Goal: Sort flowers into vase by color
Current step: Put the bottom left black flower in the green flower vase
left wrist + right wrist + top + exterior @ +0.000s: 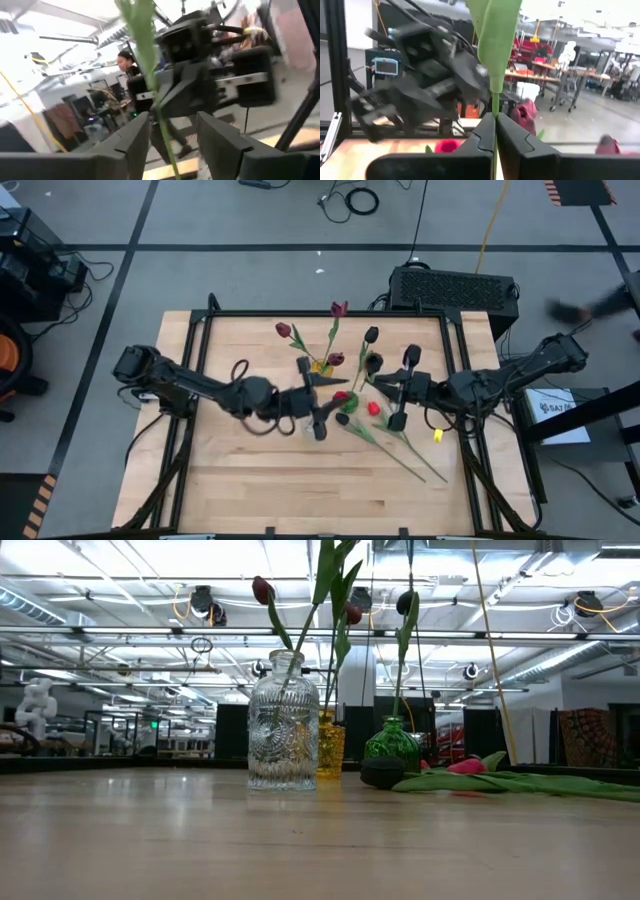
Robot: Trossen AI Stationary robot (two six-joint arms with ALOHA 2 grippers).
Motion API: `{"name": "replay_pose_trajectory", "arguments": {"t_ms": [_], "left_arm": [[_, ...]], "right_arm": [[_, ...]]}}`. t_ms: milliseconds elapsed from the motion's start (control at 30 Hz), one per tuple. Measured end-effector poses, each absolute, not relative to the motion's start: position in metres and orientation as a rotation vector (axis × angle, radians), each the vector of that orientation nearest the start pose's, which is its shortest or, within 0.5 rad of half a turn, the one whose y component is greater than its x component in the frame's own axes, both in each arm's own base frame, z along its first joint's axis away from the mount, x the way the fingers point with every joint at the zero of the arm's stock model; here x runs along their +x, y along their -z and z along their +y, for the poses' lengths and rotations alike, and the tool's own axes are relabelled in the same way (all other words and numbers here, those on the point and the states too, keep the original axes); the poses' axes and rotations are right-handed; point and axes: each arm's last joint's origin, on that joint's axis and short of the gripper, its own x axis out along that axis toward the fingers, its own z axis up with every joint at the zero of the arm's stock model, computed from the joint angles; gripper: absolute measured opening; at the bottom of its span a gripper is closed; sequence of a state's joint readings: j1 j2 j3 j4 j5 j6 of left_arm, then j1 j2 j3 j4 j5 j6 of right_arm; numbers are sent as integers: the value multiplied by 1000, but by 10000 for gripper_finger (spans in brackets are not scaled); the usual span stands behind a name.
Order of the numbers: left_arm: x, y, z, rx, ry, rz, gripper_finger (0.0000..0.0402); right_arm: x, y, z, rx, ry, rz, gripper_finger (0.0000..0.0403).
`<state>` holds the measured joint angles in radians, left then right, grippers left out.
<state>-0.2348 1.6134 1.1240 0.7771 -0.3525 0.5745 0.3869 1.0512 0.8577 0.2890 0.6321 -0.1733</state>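
Red and dark tulips (pixel 372 408), some upright, others flat.

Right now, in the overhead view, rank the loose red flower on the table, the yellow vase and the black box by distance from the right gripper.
From the right gripper, shut on a green stem:
1. Red flower, lying on the table just beside it.
2. Yellow vase, toward the table's middle.
3. Black box, beyond the table's far edge.

Light wooden table (pixel 250 470), clear vase (pixel 283 725), yellow vase (pixel 331 745), green vase (pixel 391 745), loose tulips (pixel 395 442) lying flat.
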Motion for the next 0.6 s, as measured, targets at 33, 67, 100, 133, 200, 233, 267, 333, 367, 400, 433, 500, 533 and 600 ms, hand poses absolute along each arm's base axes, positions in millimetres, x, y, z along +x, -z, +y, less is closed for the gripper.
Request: {"name": "replay_pose_trajectory", "arguments": {"t_ms": [33,67,100,133,200,233,267,333,367,400,433,500,533,600], "left_arm": [[356,-334,-80,518,-209,-226,174],[353,-337,-84,544,-228,-224,175],[348,-341,-89,559,-251,-224,175],[344,-345,-92,568,-272,-223,175],[334,-354,-98,572,-299,-232,176],[329,-359,-101,572,-307,-238,176],[324,-363,-103,570,-313,-238,176],[316,-370,-106,565,-317,-227,176],[312,-372,-107,569,-319,-208,176],[307,-373,-109,577,-326,-176,176],[302,-374,-110,585,-333,-143,176],[295,-375,-111,578,-356,-85,176],[291,-375,-113,571,-365,-54,176],[283,-375,-114,551,-373,-2,176]], "right_arm": [[220,-353,70,-118,256,-55,1],[221,-352,69,-112,260,-49,1],[221,-351,68,-110,264,-41,1],[222,-350,68,-112,265,-33,0],[226,-347,66,-117,276,-20,0],[229,-345,65,-119,284,-11,0],[232,-343,63,-117,291,-2,0],[237,-338,60,-114,310,24,0],[239,-335,58,-113,321,38,0],[241,-333,55,-109,331,52,0],[243,-330,53,-106,341,68,0],[247,-325,49,-97,360,94,0],[248,-323,47,-87,366,96,0],[251,-316,45,-74,376,95,0]]}}
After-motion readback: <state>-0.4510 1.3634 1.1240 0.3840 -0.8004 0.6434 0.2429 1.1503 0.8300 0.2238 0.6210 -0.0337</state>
